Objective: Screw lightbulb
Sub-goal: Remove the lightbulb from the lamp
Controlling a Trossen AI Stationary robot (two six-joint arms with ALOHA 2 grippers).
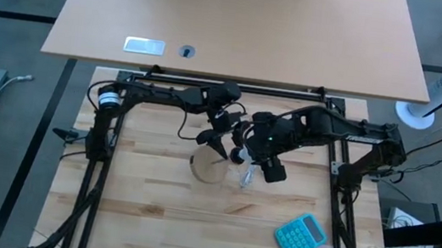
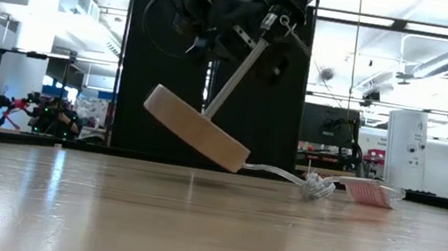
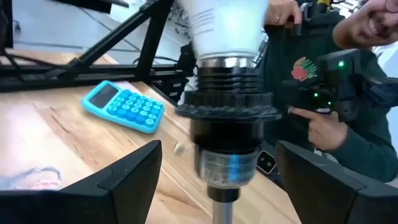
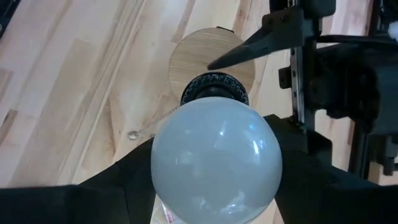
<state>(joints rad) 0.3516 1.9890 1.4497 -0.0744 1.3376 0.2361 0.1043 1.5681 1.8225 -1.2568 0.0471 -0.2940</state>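
The white lightbulb [image 4: 214,158] sits with its screw neck [image 3: 227,62] in the black socket [image 3: 227,121] of a lamp. The lamp has a thin rod [image 2: 233,77] and a tan wooden disc [image 2: 196,128]. It is tilted over the table's middle [image 1: 208,168]. My right gripper [image 4: 214,168] is shut on the bulb. My left gripper [image 3: 217,152] is open; its fingers stand on either side of the socket, apart from it. It shows beside the right gripper in the high view [image 1: 220,145]. My right gripper pinches the bulb's wide round part [image 4: 155,168] between its two fingers, one on each side. The fingers come slanting from above, along the lamp's axis. The lamp hangs tilted below the bulb, its disc's higher edge [image 2: 152,96] clear; whether its lowest edge [image 2: 240,166] touches the table, I cannot tell.
A crumpled clear wrapper with cord [image 2: 318,187] lies on the table just right of the disc. A blue calculator [image 1: 300,236] lies toward the near right. A person [image 3: 336,93] stands beyond the table, holding a dark device. A second table [image 1: 243,24] stands behind.
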